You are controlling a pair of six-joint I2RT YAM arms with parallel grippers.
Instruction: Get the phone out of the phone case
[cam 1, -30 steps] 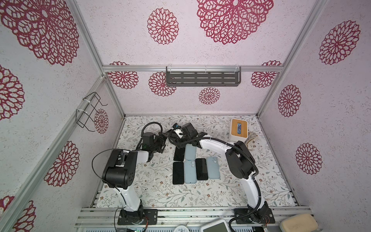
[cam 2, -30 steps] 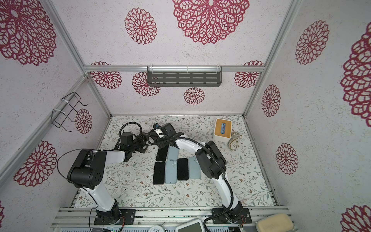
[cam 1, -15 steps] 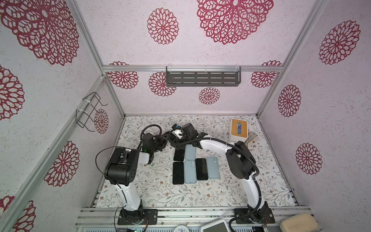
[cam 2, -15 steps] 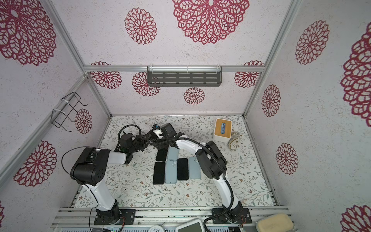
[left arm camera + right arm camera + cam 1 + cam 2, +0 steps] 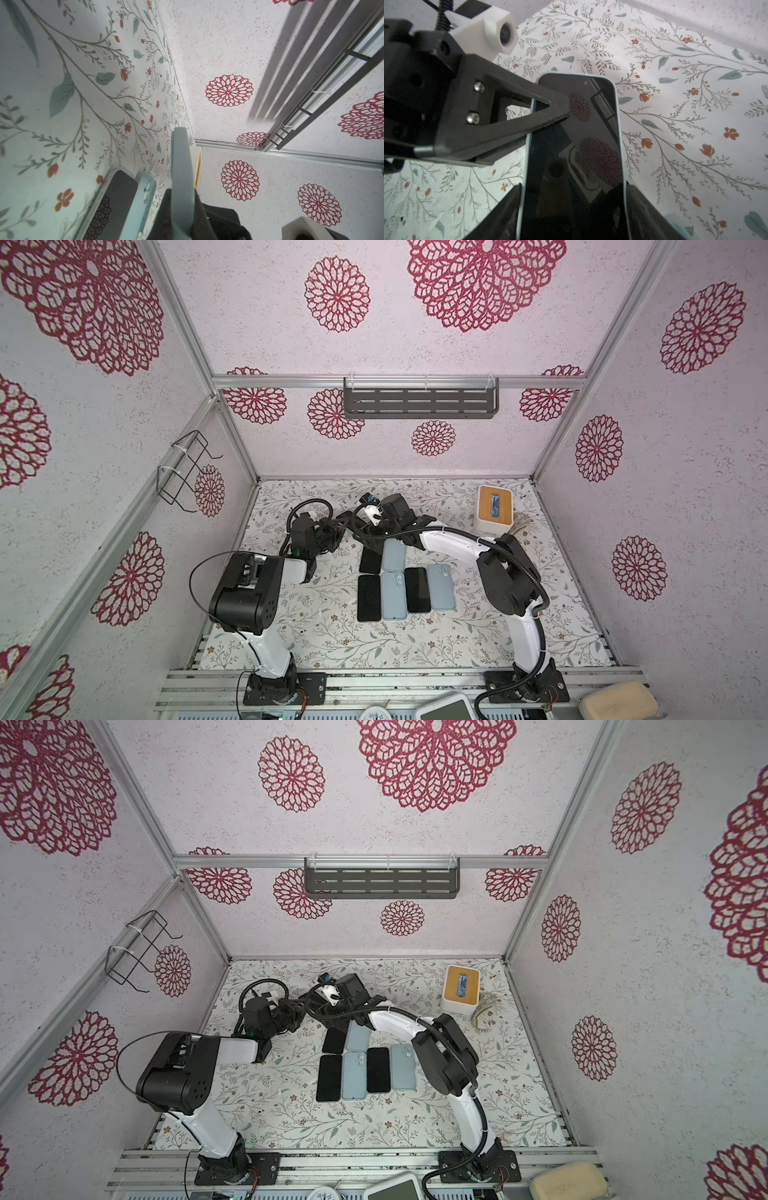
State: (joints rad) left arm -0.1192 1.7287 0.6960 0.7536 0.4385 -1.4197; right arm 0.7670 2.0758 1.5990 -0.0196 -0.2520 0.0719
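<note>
Over the floral-patterned mat (image 5: 332,626), our right gripper (image 5: 573,199) clamps the light blue phone case (image 5: 180,162) around the black-screened phone (image 5: 577,128) between its fingers; our left gripper (image 5: 550,118) pinches the case's edge.

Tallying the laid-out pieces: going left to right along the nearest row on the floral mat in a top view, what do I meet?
In order: leftmost black flat glass phone, inner pale blue plastic phone case, second black flat glass phone, rightmost pale blue plastic phone case.
</note>
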